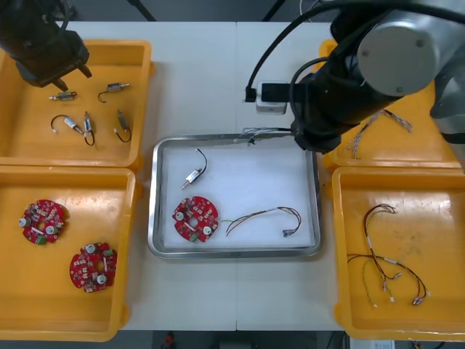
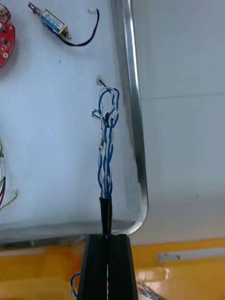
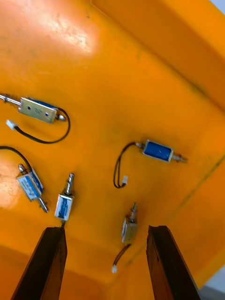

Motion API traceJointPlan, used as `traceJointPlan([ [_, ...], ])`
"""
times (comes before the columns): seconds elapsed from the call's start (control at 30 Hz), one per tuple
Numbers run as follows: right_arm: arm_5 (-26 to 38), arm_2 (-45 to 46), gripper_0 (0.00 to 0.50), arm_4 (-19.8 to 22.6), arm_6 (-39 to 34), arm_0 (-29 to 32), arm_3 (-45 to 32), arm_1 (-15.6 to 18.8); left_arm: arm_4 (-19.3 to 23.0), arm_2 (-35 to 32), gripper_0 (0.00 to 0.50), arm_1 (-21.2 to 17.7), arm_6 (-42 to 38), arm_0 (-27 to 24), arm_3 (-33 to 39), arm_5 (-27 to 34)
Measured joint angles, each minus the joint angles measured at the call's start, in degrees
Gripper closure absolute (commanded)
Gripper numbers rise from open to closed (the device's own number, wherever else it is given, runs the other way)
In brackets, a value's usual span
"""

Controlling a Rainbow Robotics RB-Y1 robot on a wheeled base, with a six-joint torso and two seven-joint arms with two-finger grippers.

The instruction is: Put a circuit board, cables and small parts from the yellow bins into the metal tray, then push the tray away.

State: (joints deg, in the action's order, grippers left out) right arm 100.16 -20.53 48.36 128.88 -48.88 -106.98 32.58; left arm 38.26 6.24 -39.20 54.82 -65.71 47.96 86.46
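At the tray's far right corner, we see the right gripper (image 2: 108, 238) with its fingers pressed together on the black-sleeved end of a twisted blue and white cable (image 2: 107, 154). The cable reaches out from the fingertips over the white inside of the metal tray (image 2: 133, 117), just beside its rim. We cannot tell whether its loose end touches the tray floor.

Lying in the tray we find a round red circuit board (image 1: 195, 218), a small metal part (image 1: 193, 175) with a black lead beyond it, and a red and yellow cable (image 1: 261, 217) just to the board's right.

Over the far left yellow bin (image 1: 29, 145) the left gripper (image 3: 105, 232) hovers with its fingers spread wide and nothing between them. Five small metal parts (image 3: 158, 151) lie on the bin floor beneath it.

The near left bin (image 1: 14, 305) holds two more circuit boards (image 1: 93, 267). The far right bin (image 1: 407, 154) holds more twisted cables (image 1: 378, 122), and the near right bin (image 1: 436, 218) holds black and red cables (image 1: 385, 267).
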Motion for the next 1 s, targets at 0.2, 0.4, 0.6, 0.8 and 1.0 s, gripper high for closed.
traceJointPlan([
  [0.2, -2.00, -6.71, 0.500, -3.99, -0.10, 0.00, -0.01, -0.82, -1.57, 0.00, 0.000, 0.00, 0.00, -1.72, -7.74, -5.12],
  [0.4, -5.34, -13.38, 0.500, -8.23, -0.10, 0.00, 1.20, -0.89, -5.94, 0.00, 0.000, 0.15, 0.00, -2.67, -13.54, -10.66],
  [0.6, -9.91, -18.17, 0.500, -12.21, -0.10, 0.00, 5.60, -1.81, -7.39, 0.00, 0.000, 0.67, 0.00, -4.63, -20.40, -16.82],
  [0.8, -12.13, -21.32, 0.323, -12.97, -0.11, 0.00, 8.39, -2.11, -7.59, 0.00, 0.000, 1.82, 0.00, -5.18, -23.46, -22.26],
  [1.0, -12.49, -21.66, 0.000, -12.99, -0.11, 0.00, 8.78, -2.13, -7.81, 0.00, 0.000, 2.89, 0.00, -5.20, -25.23, -25.74],
])
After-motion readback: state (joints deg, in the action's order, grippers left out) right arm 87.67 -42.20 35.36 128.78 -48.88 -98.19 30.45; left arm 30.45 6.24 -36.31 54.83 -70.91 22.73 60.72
